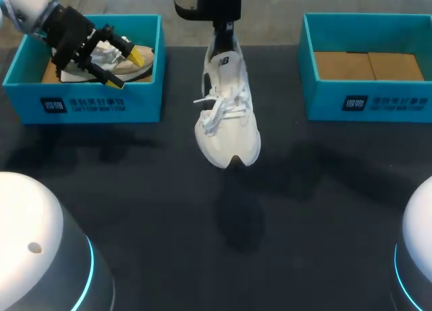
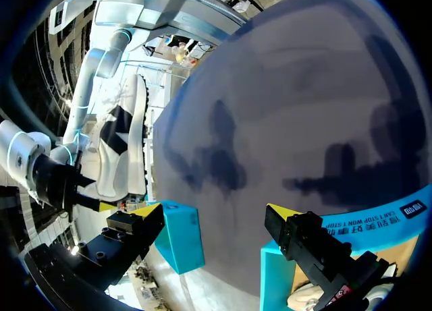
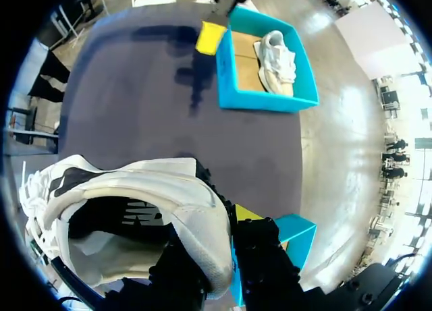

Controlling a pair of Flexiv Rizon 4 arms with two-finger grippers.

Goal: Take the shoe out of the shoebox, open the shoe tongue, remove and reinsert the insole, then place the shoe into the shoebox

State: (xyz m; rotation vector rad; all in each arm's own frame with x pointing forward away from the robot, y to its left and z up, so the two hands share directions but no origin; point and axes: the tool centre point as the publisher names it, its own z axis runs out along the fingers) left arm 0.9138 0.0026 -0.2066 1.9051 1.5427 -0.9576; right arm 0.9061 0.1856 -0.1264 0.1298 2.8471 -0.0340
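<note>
**Two tools inspected: one loaded, one idle**

We find the right tool [image 1: 223, 36] closed on the heel collar of the white shoe [image 1: 227, 115]. The right wrist view shows one finger outside the collar, and the other appears to sit inside the opening. The shoe hangs ahead of this tool, toe farthest from it and laces [image 1: 219, 112] uppermost. Its shadow on the worktop [image 1: 202, 270] lies apart from the toe, so we judge the shoe lifted clear. The right shoebox [image 1: 368, 102], off to one side of this tool, shows only its cardboard floor.

The left tool [image 1: 125, 68] stands wide open with nothing between its fingers. It hangs over the left shoebox [image 1: 88, 105], where a beige shoe [image 3: 277, 58] lies beneath it.

Handling, in our judgement:
- **White shoe:** It is light, with a soft padded upper that yields under pressure. The heel is its stiffest part and the soundest hold, though a single grip there lets the toe swing.
- **Tongue [image 1: 221, 61]:** It is thin and floppy. It is best pinched at its free edge, just ahead of the right tool, and the laces may resist.
- **Insole:** We cannot make it out clearly. It should be thin and bendable, and is best taken at the heel end.
</note>
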